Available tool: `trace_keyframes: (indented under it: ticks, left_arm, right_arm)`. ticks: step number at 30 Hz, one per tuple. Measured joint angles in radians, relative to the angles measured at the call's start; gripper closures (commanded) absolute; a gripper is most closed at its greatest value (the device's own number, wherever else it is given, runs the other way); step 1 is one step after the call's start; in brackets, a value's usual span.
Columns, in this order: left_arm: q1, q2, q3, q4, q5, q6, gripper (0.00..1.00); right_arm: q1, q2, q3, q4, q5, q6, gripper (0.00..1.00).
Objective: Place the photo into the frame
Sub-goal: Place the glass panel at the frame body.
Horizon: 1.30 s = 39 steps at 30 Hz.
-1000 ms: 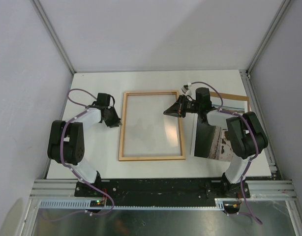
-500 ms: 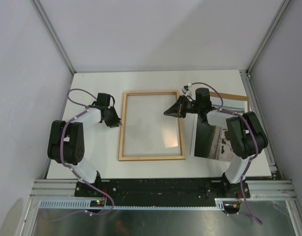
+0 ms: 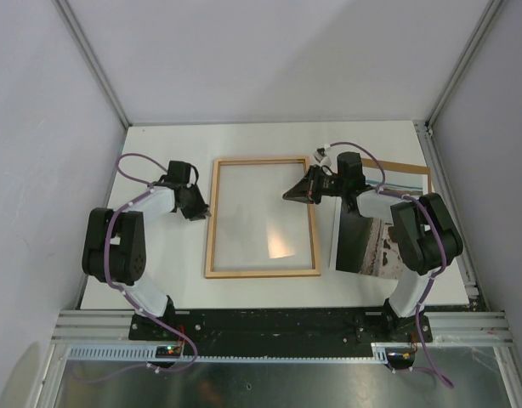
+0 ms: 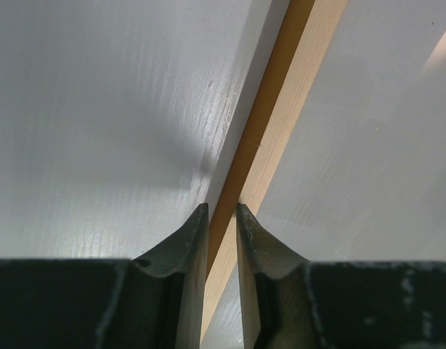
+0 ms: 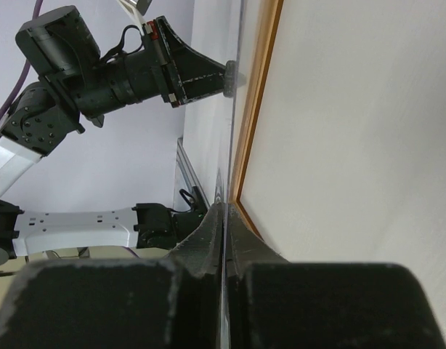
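The frame (image 3: 261,273) lies flat in the middle of the table, light wood face up. My left gripper (image 3: 205,210) is shut on its left rail; in the left wrist view the rail (image 4: 281,116) runs between the fingers of the gripper (image 4: 221,211). My right gripper (image 3: 288,195) hovers over the frame's right rail, shut on the edge of a thin clear pane (image 3: 252,204) that spans the frame's opening. In the right wrist view the gripper (image 5: 225,207) pinches the pane (image 5: 234,109) beside the rail (image 5: 259,94). The photo (image 3: 367,246) lies to the right, partly under the right arm.
A brown backing board (image 3: 405,170) lies at the back right, partly under the photo and the right arm. Side walls stand close on both sides, and a metal rail runs along the table's near edge.
The bright glare on the clear pane has slid down and to the left, so the pane's tilt has shifted slightly. Both arms have hardly moved.
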Motion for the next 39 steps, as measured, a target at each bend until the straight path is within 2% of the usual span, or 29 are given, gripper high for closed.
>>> trace_keyframes:
  ticks: [22, 39]
  left_arm:
    - [0.004, 0.002, 0.001, 0.008, -0.008, 0.001, 0.75]
    - [0.004, 0.002, 0.001, 0.008, -0.008, 0.002, 0.75]
  right_arm:
    - [0.004, 0.001, 0.003, -0.214, 0.113, -0.156, 1.00]
    - [0.003, 0.023, 0.004, -0.222, 0.129, -0.166, 1.00]
